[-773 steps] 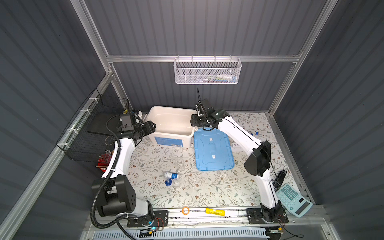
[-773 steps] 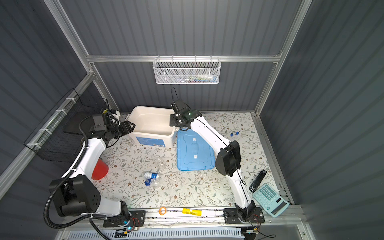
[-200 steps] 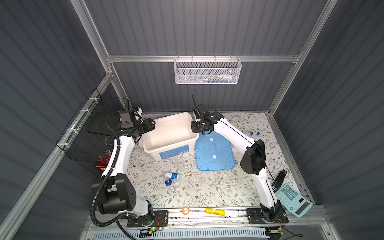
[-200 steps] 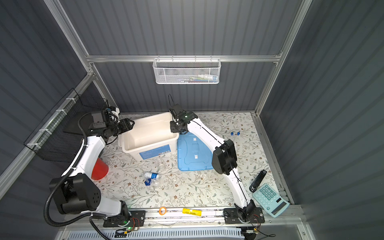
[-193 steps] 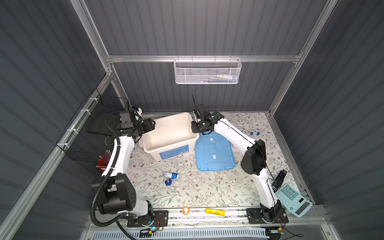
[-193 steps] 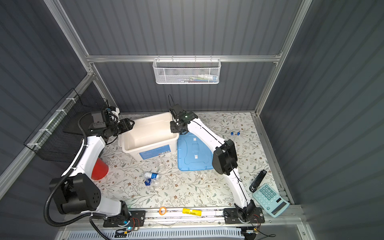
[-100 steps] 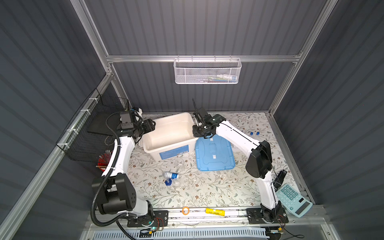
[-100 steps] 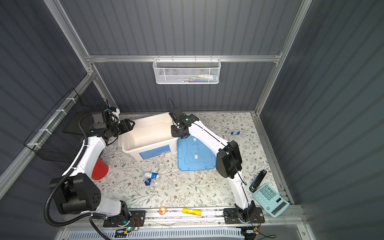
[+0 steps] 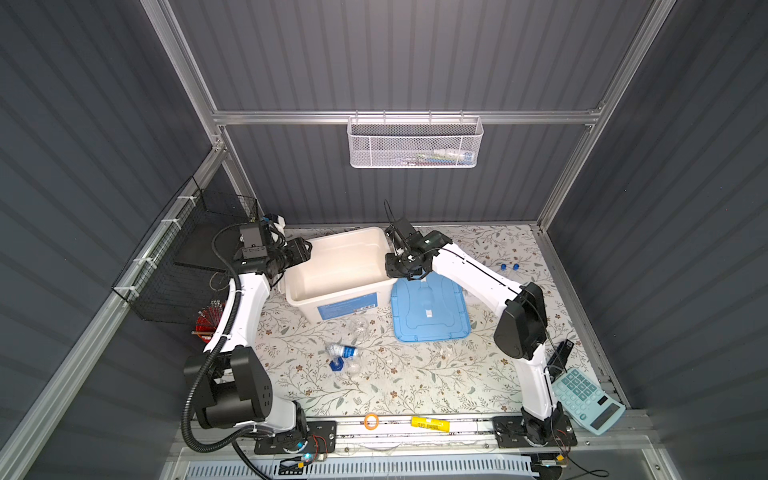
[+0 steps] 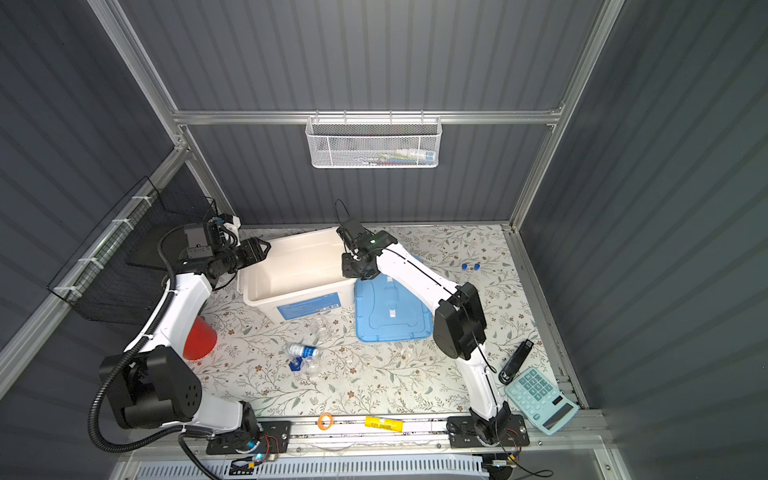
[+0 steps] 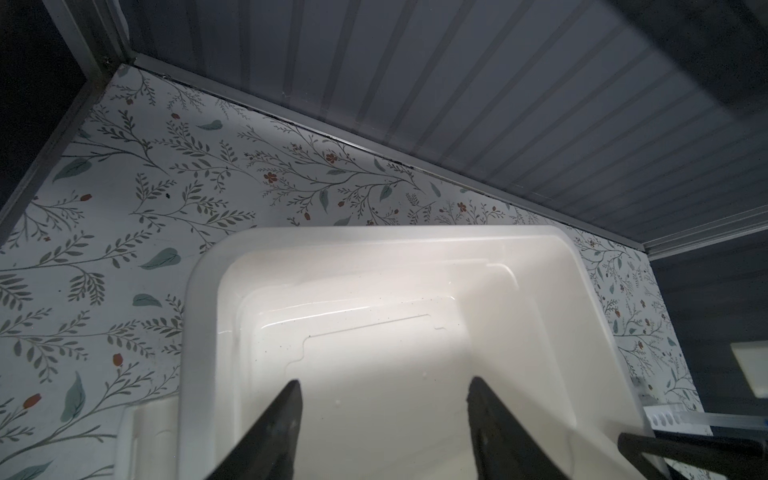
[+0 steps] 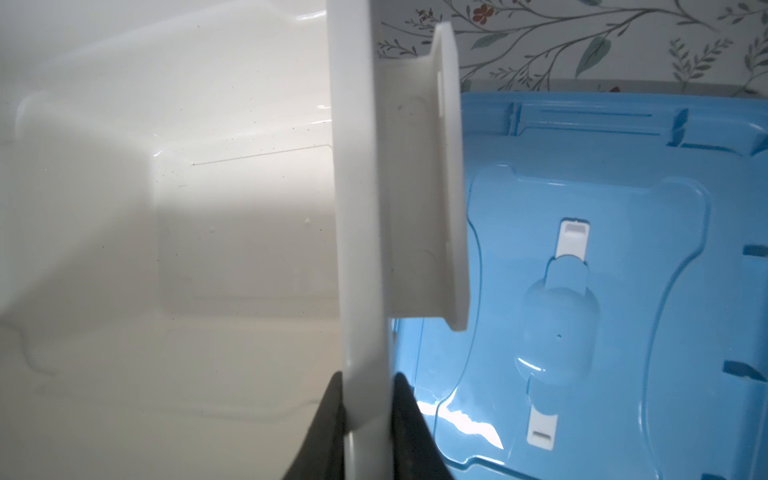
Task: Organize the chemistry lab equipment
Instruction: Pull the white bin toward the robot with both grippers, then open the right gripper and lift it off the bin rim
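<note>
Both top views look steeply down from high and far in front of the white bin and share nearly all they show. The left wrist camera hangs close over the bin's end, looking past the left gripper across its inside toward the back wall. The right wrist camera sits tight over the bin's rim at the right gripper, apparently facing down, sharing the bin's inside and the blue lid beside it with both.
</note>
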Available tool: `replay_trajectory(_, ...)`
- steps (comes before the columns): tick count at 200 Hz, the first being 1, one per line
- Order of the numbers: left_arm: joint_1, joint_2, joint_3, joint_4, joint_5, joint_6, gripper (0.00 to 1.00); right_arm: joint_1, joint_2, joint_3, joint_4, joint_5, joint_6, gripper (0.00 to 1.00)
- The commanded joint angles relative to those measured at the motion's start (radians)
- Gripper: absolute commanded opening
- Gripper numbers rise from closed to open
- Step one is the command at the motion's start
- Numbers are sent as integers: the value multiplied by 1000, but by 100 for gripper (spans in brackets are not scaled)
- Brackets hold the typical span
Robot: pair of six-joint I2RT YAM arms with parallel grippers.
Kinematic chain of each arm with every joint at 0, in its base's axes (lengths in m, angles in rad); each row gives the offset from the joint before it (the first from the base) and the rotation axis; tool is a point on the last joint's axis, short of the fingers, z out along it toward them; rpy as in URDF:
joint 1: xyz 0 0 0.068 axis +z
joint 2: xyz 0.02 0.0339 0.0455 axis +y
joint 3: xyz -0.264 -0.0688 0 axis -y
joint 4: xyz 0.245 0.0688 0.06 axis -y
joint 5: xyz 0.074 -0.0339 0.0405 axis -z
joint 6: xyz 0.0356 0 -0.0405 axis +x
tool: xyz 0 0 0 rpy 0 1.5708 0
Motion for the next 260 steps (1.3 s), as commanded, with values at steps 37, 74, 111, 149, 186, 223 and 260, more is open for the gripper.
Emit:
replay_trajectory(37, 6, -2, -15, 22, 42, -12, 64, 23, -64, -86, -25, -1, 97, 17)
replay_trajectory(74, 6, -2, -20, 29, 49, -17, 64, 35, -93, -118, -30, 5, 115, 17)
replay_trajectory(111, 6, -5, -28, 35, 52, -20, 64, 41, -103, -138, -26, -5, 152, 21)
replay_trajectory(149, 6, -10, -33, 37, 55, -21, 64, 47, -108, -153, -6, -36, 183, 22)
replay_trajectory(186, 6, -15, -40, 39, 54, -19, 64, 47, -128, -148, -6, -30, 170, 35)
replay_trajectory(223, 6, -18, -43, 41, 60, -20, 64, 47, -151, -87, -42, 9, 104, 50)
replay_trajectory(260, 6, -24, -37, 36, 69, -22, 64, 34, -141, 95, -149, 30, -119, 58)
